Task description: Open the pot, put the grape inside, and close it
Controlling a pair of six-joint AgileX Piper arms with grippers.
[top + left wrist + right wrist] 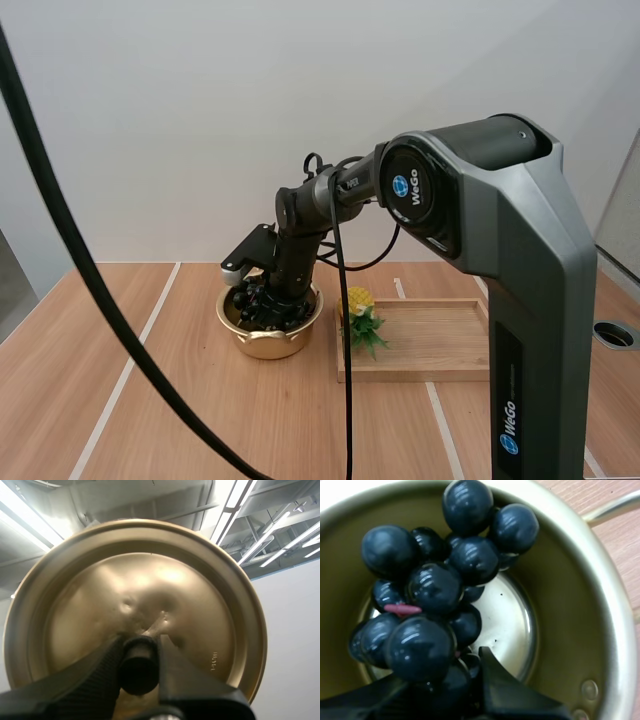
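Two arms busy here, from where I'm standing. The right gripper (266, 300) is dipped down into the gold pot (262, 345), which sits on the wooden table (200, 420) just left of a wooden tray (430, 340). From its wrist camera you can see the bunch of grapes (430, 590) inside the pot, dark shiny berries hanging over the silvery bottom. The two black fingers (505, 690) are closed in around the lower berries, so it has hold of the bunch, as far as I can tell.

The left gripper (140, 650) has the lid (150, 580). Its fingers are pinched tight on the dark knob (139, 667), with the gold disc right in front of its camera.

There's also a small yellow and green thing (358, 312) at the tray's left edge, just beside the pot.
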